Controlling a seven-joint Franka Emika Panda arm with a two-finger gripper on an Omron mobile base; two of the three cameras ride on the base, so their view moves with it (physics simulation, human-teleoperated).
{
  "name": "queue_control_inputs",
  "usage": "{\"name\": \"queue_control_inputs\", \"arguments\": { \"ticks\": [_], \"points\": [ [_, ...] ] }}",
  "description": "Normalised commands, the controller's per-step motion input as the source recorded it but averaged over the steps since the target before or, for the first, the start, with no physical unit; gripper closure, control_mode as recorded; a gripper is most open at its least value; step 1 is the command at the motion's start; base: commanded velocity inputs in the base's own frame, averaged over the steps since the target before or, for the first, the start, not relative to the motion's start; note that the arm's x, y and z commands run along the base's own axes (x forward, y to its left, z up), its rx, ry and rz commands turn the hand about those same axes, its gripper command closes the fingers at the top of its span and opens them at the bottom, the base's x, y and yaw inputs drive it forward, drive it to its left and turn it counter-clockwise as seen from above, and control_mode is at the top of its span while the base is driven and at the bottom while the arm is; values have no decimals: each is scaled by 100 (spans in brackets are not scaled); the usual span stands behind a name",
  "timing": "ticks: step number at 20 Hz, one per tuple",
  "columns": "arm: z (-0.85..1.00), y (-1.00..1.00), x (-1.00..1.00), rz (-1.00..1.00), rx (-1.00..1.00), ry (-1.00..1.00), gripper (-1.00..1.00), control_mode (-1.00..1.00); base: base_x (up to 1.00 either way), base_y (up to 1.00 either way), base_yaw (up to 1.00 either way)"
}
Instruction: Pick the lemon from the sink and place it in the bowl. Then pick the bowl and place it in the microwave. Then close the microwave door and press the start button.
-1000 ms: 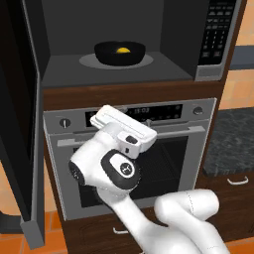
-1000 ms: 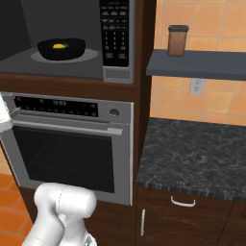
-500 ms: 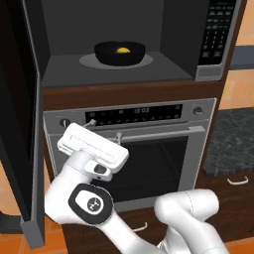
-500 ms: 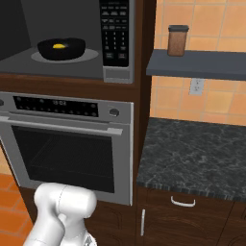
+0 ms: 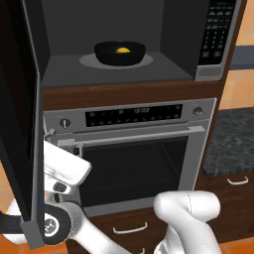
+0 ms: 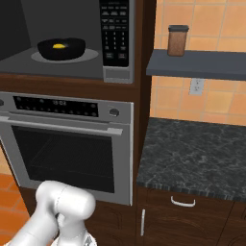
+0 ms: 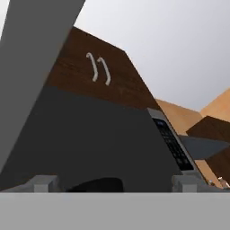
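The black bowl (image 5: 120, 52) (image 6: 61, 48) stands on the turntable inside the open microwave (image 5: 173, 59), and the yellow lemon (image 5: 122, 50) (image 6: 58, 46) lies in it. The microwave door (image 5: 29, 124) stands swung out at the left, its grey frame (image 7: 36, 49) slanting across the hand view. My white hand (image 5: 63, 167) hangs low, just right of the door's edge and in front of the oven. My gripper (image 7: 114, 184) is open, with nothing between its widely spaced fingertips (image 7: 42, 183). It looks up into the dark cavity, with the keypad (image 7: 173, 143) on the right.
A steel oven (image 5: 139, 149) (image 6: 67, 139) sits under the microwave. To the right are a dark stone counter (image 6: 192, 158), drawers below it, and a shelf holding a brown jar (image 6: 177, 41). A wooden cabinet with two handles (image 7: 99, 67) is above the microwave.
My hand has swung down and to the left, from in front of the oven's control panel to beside the open door's edge. Bowl and lemon have not moved.
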Motion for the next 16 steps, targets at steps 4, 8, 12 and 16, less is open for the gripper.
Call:
{"name": "queue_control_inputs", "arguments": {
  "ticks": [4, 8, 12, 16],
  "points": [
    [19, 93, -17, 0, 0, -18, -100, -100, 0, 0, 0],
    [51, 35, -35, -1, 0, -21, -100, -100, 0, 0, 0],
    [41, -21, -42, -2, 3, -20, -100, -100, 0, 0, 0],
    [17, -68, -44, 0, 15, -23, -100, -100, 0, 0, 0]
  ]
}}
